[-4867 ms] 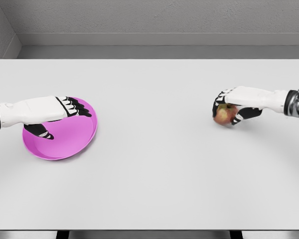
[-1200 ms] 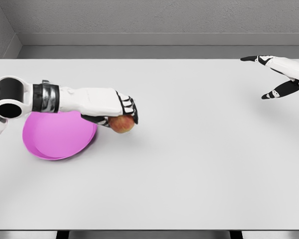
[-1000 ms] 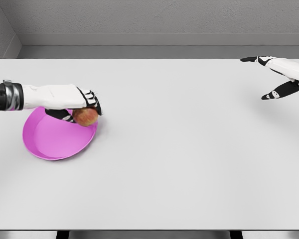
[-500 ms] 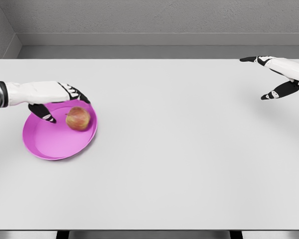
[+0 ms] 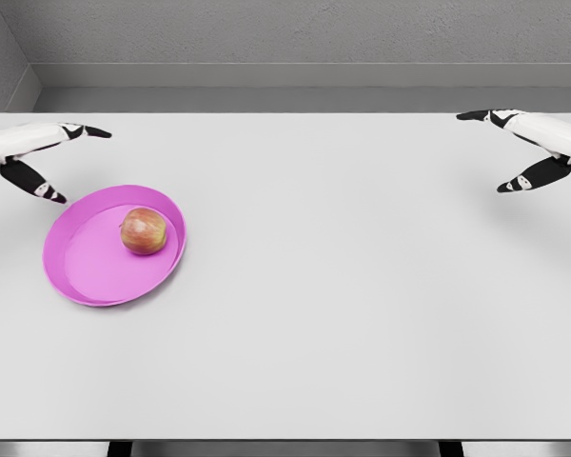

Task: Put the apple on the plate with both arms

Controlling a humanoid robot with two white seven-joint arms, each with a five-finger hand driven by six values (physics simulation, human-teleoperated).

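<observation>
Since the apple (image 5: 144, 230) sits inside the pink plate (image 5: 88, 284), toward its far right rim and free of any grip, I log the placement as done by my reading.

Item: left robot hand (image 5: 40, 160). Above and left of the plate, clear of it, fingers spread, thumb hanging down, holding nothing. I judge this a stand-off pose that leaves the fruit undisturbed.

Item: right robot hand (image 5: 525, 145). Far right edge of the white worktop (image 5: 343, 286), well apart from the plate, fingers extended, empty.
</observation>
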